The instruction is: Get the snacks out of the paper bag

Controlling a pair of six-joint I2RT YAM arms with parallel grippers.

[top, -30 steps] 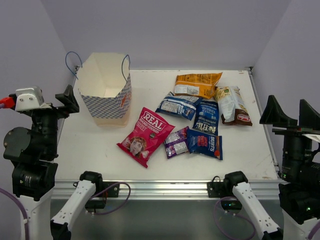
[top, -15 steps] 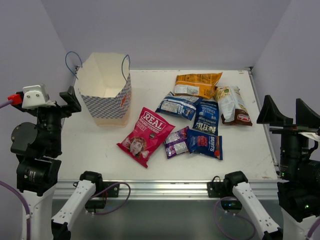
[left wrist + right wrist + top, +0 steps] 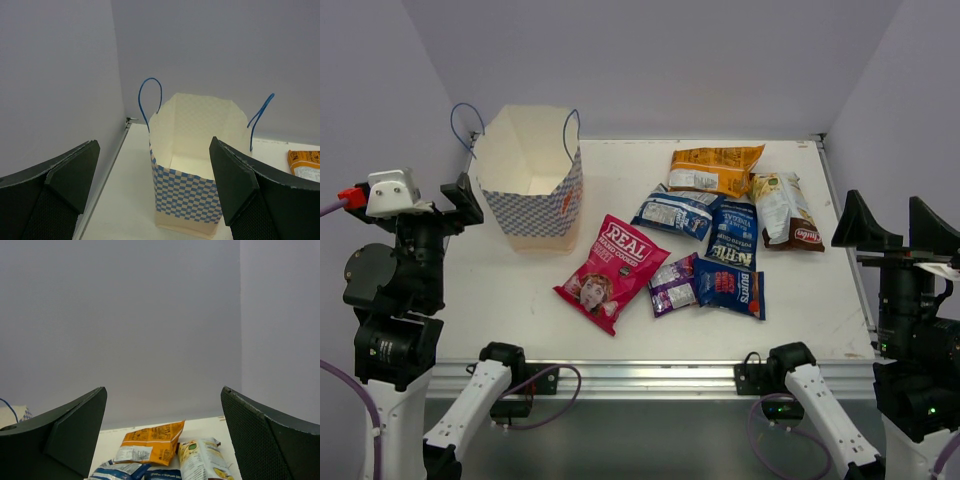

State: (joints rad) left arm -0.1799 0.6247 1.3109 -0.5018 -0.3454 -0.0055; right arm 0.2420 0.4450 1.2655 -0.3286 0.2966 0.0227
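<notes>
Lying flat on the white surface (image 3: 500, 290) are seven snack packets, all outside the one paper bag (image 3: 545, 208). That bag stands upright at the far left, blue-and-white checked outside, its open top showing plain cream walls. Its two blue cord handles (image 3: 463, 118) stick up, one on each side.

The big pink-red "REAL" packet (image 3: 612, 270) lies nearest the bag, just to its near right and apart from it. One small purple packet (image 3: 672, 284) touches its right edge, and the dark blue-red "Burts" packet (image 3: 729, 287) touches the purple one on the right. Farther back are two blue-white packets: one (image 3: 675, 212) lies slanted towards the left, and the other (image 3: 733, 233), lettered "Kettle", is beside it, its near end meeting the Burts. One orange packet (image 3: 713, 169) lies farthest back, and one brown-and-cream packet (image 3: 785, 210) sits at its right.

Both arms are raised at the sides. The left arm (image 3: 395, 290) faces the bag from the near left with its jaws wide apart, holding nothing. The right arm (image 3: 910, 320) is past the right edge, its jaws likewise spread and holding nothing.
</notes>
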